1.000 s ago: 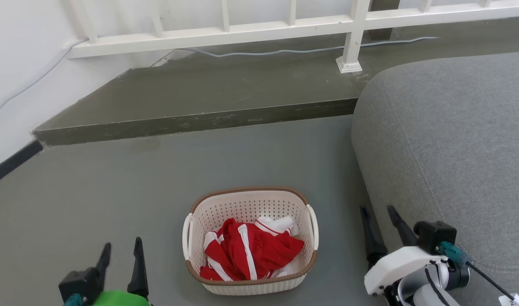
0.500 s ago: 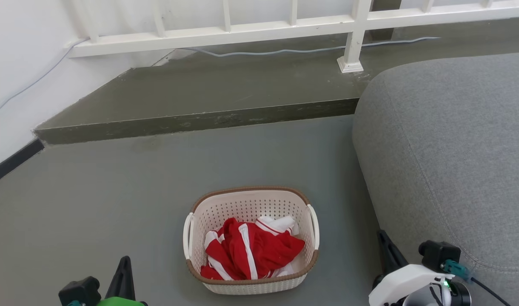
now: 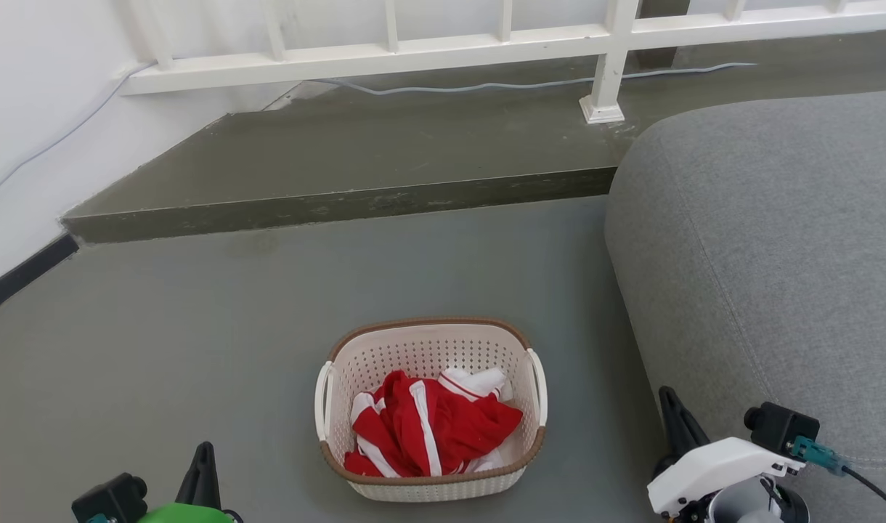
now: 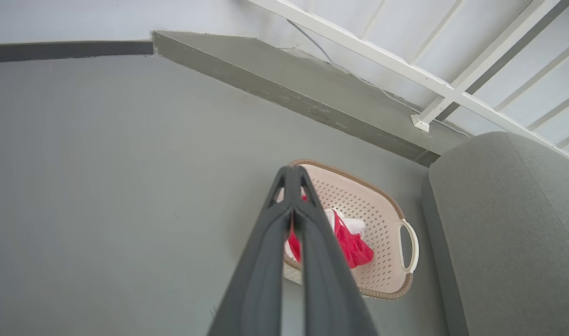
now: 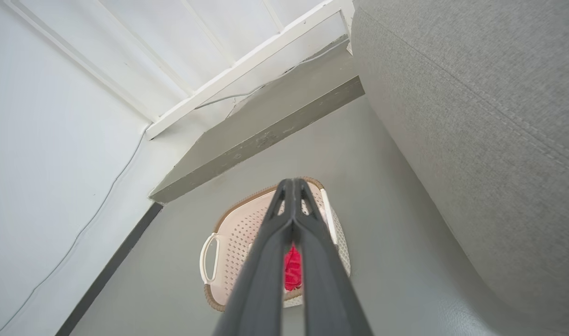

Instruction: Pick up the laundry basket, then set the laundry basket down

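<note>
The laundry basket [image 3: 414,354], cream-white and perforated with a brown rim and white side handles, stands on the grey floor with a crumpled red and white garment [image 3: 432,428] inside. My left gripper [image 3: 205,449] is low at the basket's left, shut and empty, well apart from it. My right gripper [image 3: 665,394] is at the basket's right, beside the sofa, also shut and empty. In the left wrist view the closed left gripper [image 4: 291,170] points at the basket [image 4: 382,233]. In the right wrist view the closed right gripper [image 5: 291,182] overlaps the basket [image 5: 231,238] below it.
A grey sofa [image 3: 777,254] fills the right side, close to the basket. A raised step [image 3: 341,207] runs across behind, with a white railing [image 3: 486,42] and a cable [image 3: 486,87] on it. A white wall with a dark skirting [image 3: 22,272] is at the left.
Both grippers went from open to shut and drew back toward the bottom of the head view. The basket stayed where it was; the camera shifted slightly.
</note>
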`<state>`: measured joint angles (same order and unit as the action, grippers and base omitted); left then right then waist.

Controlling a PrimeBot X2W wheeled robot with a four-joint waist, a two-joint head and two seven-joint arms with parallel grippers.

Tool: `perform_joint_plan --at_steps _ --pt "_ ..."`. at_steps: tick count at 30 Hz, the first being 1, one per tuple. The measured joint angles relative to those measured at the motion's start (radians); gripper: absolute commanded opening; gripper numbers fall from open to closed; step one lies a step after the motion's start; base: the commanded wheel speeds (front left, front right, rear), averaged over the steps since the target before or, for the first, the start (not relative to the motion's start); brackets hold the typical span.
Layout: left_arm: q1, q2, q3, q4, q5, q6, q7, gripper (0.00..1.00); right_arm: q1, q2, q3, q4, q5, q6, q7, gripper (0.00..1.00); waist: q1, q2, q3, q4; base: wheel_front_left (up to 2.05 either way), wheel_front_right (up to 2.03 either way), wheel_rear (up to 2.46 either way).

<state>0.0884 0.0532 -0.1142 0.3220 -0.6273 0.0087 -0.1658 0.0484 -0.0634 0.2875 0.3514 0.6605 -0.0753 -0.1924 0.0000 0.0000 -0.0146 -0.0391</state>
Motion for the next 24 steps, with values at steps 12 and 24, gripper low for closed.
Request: perform_joint_plan --at_steps 12,24 --pt "-0.016 -0.002 0.027 -0.001 -0.123 -0.018 0.043 0.0 -0.005 0.001 -0.052 -0.012 0.127 0.025 0.036 0.0 0.0 0.0 0.002 0.006 0.0 0.0 0.0" --pt "-0.04 -0.004 0.056 -0.005 -0.255 -0.028 0.084 0.0 -0.021 0.001 -0.105 -0.021 0.264 0.049 0.078 0.0 0.0 0.0 0.005 0.011 0.0 0.0 0.0"
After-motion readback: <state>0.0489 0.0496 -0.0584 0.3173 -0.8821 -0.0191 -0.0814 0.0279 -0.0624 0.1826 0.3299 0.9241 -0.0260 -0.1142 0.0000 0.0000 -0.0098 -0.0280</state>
